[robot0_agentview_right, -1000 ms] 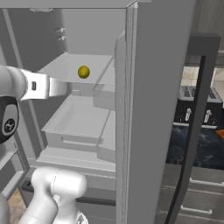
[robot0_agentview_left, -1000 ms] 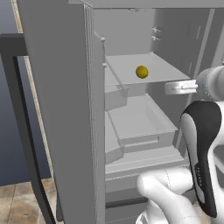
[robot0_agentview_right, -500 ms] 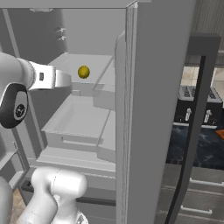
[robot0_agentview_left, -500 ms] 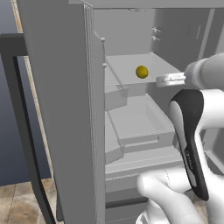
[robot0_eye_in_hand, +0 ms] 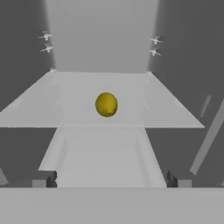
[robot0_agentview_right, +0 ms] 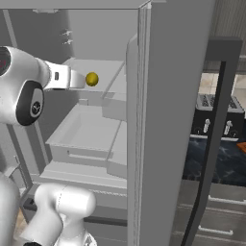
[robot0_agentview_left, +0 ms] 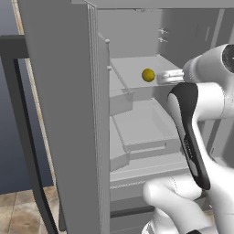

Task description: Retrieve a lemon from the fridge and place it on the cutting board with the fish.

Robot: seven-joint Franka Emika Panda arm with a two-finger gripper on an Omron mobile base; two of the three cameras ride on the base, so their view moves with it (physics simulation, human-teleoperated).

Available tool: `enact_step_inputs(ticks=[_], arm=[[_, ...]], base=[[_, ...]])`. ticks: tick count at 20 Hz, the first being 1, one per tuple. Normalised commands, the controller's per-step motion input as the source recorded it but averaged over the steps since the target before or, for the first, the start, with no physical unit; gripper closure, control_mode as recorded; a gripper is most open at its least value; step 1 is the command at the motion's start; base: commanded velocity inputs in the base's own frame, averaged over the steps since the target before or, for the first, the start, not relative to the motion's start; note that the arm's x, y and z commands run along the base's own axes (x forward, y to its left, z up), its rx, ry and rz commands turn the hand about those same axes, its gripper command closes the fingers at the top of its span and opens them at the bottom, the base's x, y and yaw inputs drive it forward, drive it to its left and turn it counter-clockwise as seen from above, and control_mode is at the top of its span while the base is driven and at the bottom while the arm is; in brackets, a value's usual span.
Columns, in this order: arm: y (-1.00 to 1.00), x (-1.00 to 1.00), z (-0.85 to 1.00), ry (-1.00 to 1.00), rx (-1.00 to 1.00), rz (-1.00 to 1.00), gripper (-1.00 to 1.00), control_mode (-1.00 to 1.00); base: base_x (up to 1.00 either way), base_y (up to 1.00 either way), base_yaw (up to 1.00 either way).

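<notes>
The fridge (robot0_agentview_left: 68,114) stands open, its pale shelves bare except for the lemon (robot0_agentview_left: 147,75). This small yellow fruit rests near the front of the upper shelf (robot0_eye_in_hand: 65,100), and it also shows in the right base view as the lemon (robot0_agentview_right: 92,79). My gripper (robot0_agentview_left: 160,77) reaches toward the shelf but is still well short of the fruit. In the hand view the lemon (robot0_eye_in_hand: 106,104) sits centred ahead of the gripper (robot0_eye_in_hand: 111,179), whose fingertips (robot0_eye_in_hand: 43,179) stand wide apart and open with nothing between them. The fish is out of view.
A pale drawer (robot0_agentview_left: 141,128) juts out below the shelf, under my arm. The open fridge door (robot0_agentview_right: 173,120) with its dark handle (robot0_agentview_right: 211,144) walls off the right. Beyond it a toaster (robot0_agentview_right: 214,103) sits on a dark counter beside a reddish sliver (robot0_agentview_right: 241,145); whether that is the cutting board I cannot tell.
My hand has moved closer to the upper shelf, with a clear gap to the lemon still left. The jaws stayed open and the lemon has not moved.
</notes>
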Motion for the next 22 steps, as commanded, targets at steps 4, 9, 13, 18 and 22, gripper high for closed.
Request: enact_step_inputs(ticks=[4, 9, 13, 18, 22], arm=[[0.0, 0.42, 0.0, 0.04, 0.0, 0.0, -1.0, -1.0], [0.0, 0.42, 0.0, 0.04, 0.0, 0.0, -1.0, -1.0], [0.0, 0.37, -0.09, 0.0, 0.0, 0.0, -1.0, -1.0], [0.06, 0.34, -0.07, 0.0, 0.0, 0.0, -1.0, -1.0], [0.1, 0.31, -0.12, 0.0, 0.0, 0.0, -1.0, -1.0]], base=[[0.0, 0.0, 0.0], [0.0, 0.0, 0.0], [0.0, 0.0, 0.0], [0.0, 0.0, 0.0], [0.0, 0.0, 0.0]])
